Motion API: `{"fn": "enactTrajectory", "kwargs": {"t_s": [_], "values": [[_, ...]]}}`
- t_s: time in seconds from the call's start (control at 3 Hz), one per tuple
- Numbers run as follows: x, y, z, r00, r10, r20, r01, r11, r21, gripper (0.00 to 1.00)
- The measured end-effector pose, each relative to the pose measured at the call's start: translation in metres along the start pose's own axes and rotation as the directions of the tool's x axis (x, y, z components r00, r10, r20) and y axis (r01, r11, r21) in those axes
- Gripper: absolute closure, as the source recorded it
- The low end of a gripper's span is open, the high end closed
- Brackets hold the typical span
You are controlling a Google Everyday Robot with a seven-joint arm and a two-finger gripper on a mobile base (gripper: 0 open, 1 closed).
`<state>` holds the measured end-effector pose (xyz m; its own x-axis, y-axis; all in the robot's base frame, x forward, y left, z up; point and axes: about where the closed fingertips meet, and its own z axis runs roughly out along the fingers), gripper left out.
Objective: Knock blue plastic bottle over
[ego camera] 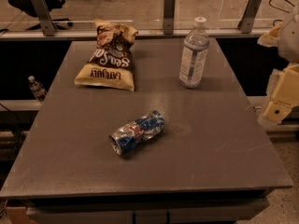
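The blue plastic bottle [194, 53] stands upright at the back right of the grey table [215, 143]. It is clear bluish plastic with a white cap and a pale label. My gripper [280, 101] shows as cream-coloured parts at the right edge of the camera view, beyond the table's right side. It is to the right of the bottle, nearer to the camera, and well apart from it. It holds nothing that I can see.
A brown and cream chip bag [110, 57] lies at the back left. A crushed blue-and-silver can [137, 132] lies on its side near the middle. A rail with metal posts [169, 13] runs behind the table. A small bottle [36, 88] stands left of the table.
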<state>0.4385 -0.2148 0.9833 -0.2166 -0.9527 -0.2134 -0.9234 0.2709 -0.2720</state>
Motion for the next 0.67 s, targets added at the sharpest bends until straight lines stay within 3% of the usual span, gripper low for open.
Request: {"fn": "enactTrajectory", "kwargs": {"t_s": [0.33,0.67], "values": [[0.000,0.000,0.000,1.000,0.000,0.000,0.000,1.0000,0.000,0.00],[-0.004,-0.019,0.013,0.995,0.037,0.092,-0.038,0.9993,0.005,0.00]]}}
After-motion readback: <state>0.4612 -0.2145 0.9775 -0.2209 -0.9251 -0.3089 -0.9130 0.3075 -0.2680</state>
